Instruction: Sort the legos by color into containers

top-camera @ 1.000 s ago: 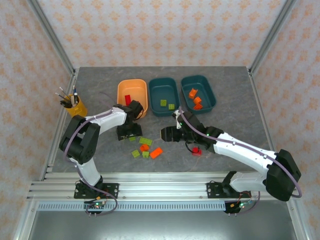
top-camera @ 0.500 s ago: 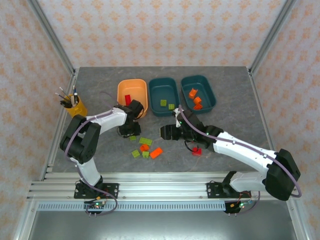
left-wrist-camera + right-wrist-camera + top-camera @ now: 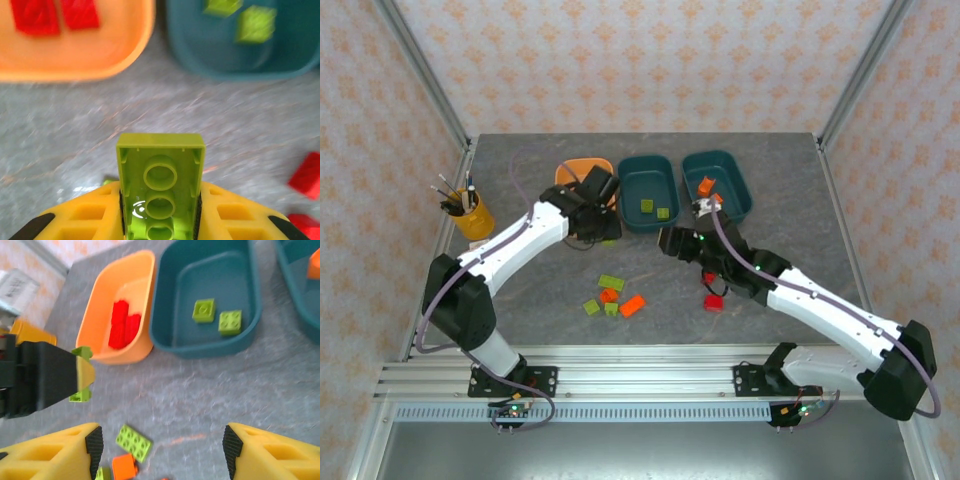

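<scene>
Left gripper [image 3: 160, 212] is clamped on a lime green lego [image 3: 160, 165], just on the near side of the light orange tub [image 3: 75, 67] and the middle teal tub [image 3: 225, 67] — two green bricks [image 3: 256, 23] already sit in that one. Right gripper [image 3: 162, 447] has its fingers wide apart over the table [image 3: 790, 170] — loose legos [image 3: 612, 297] lie to its near left.

Grey table [image 3: 800, 170] carries light orange tub [image 3: 582, 167], two teal tubs [image 3: 648, 158], yellow pen cup [image 3: 473, 216], loose green bricks [image 3: 611, 283], orange bricks [image 3: 632, 305], apparently two red bricks [image 3: 714, 303].
</scene>
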